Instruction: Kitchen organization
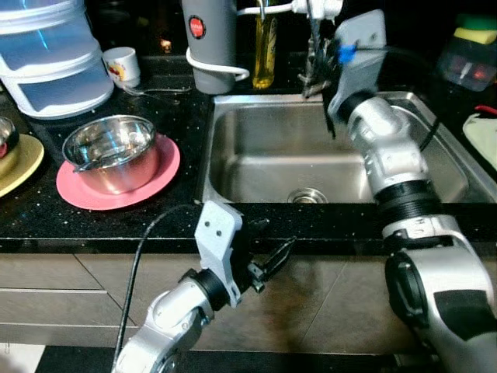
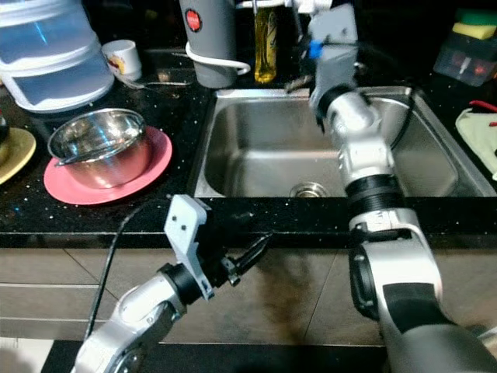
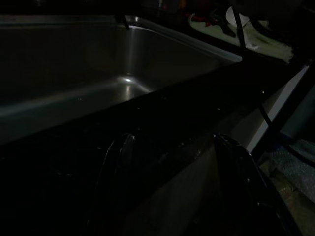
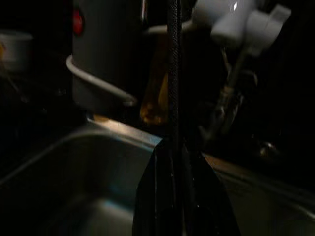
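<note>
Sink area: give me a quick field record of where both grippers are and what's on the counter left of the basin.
right gripper: raised over the sink's back edge near the white tap, fingers together
left gripper: low, in front of the counter edge, fingers apart, holding nothing
sink: basin bare, drain visible
steel bowl: upright on the pink plate, left of the sink
grey canister: behind the sink's left corner
oil bottle: beside the canister

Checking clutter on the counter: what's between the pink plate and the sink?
Nothing: only bare black counter lies between the pink plate and the sink rim, as both eye views show.
</note>
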Controlling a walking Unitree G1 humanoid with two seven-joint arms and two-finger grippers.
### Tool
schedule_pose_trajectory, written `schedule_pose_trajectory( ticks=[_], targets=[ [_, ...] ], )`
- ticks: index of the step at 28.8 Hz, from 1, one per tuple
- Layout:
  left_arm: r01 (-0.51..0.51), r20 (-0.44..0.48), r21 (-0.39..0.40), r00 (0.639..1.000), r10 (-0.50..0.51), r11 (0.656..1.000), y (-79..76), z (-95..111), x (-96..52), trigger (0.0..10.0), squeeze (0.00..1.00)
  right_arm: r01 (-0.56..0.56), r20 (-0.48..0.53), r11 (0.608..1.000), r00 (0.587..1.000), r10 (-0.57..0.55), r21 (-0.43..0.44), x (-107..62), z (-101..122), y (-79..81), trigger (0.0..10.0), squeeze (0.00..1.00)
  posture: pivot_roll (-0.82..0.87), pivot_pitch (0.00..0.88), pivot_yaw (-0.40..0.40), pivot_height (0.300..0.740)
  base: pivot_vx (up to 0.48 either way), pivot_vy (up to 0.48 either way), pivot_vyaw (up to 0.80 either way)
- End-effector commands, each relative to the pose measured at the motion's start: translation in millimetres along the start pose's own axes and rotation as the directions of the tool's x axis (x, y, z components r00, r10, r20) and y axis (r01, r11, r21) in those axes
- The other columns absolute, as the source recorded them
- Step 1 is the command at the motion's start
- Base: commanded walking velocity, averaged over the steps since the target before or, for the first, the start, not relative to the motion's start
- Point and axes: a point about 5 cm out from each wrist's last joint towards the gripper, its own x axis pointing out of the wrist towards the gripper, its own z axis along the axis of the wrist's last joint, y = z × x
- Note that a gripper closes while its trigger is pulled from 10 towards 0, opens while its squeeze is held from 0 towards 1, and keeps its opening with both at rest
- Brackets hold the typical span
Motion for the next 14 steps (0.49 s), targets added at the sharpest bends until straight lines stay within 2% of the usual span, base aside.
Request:
schedule_pose_trajectory(
  ticks=[1, 4, 7, 10, 14],
  targets=[
    [-0.016, -0.018, 0.021, 1.000, 0.016, 1.000, 5.3, -2.0, -1.1, 10.0, 0.00, -0.009, -0.016, 1.000, 1.000, 0.009, -0.008, 1.0, -4.2, 6.5, 10.0, 0.00, 0.04, 0.004, -0.039, 0.740, 0.000, 0.000, 0.00],
    [-0.028, -0.042, 0.052, 0.999, 0.031, 0.998, 10.1, -4.5, -4.7, 10.0, 0.00, -0.017, -0.022, 1.000, 1.000, 0.016, -0.005, 2.8, -5.4, 11.2, 10.0, 0.00, 0.04, 0.001, -0.043, 0.740, 0.000, -0.338, 0.00],
    [-0.050, -0.033, 0.049, 0.998, 0.052, 0.998, 13.2, -3.9, -5.4, 10.0, 0.00, -0.019, -0.023, 1.000, 1.000, 0.019, -0.006, 3.6, -5.4, 13.1, 10.0, 0.00, 0.04, 0.001, -0.043, 0.740, 0.000, -0.472, 0.00],
    [-0.068, -0.024, 0.043, 0.997, 0.069, 0.997, 15.4, -3.4, -5.2, 10.0, 0.00, -0.021, -0.025, 1.000, 0.999, 0.021, -0.008, 4.4, -5.5, 14.5, 10.0, 0.00, 0.04, 0.000, -0.044, 0.740, 0.000, -0.274, 0.00],
    [-0.058, -0.035, 0.058, 0.998, 0.060, 0.997, 16.3, -5.9, -4.2, 10.0, 0.00, -0.012, -0.069, 1.000, 0.998, 0.012, 0.009, 9.2, -7.8, 20.1, 10.0, 0.00, 0.04, 0.000, -0.042, 0.740, 0.000, 0.000, 0.00]
  ],
)
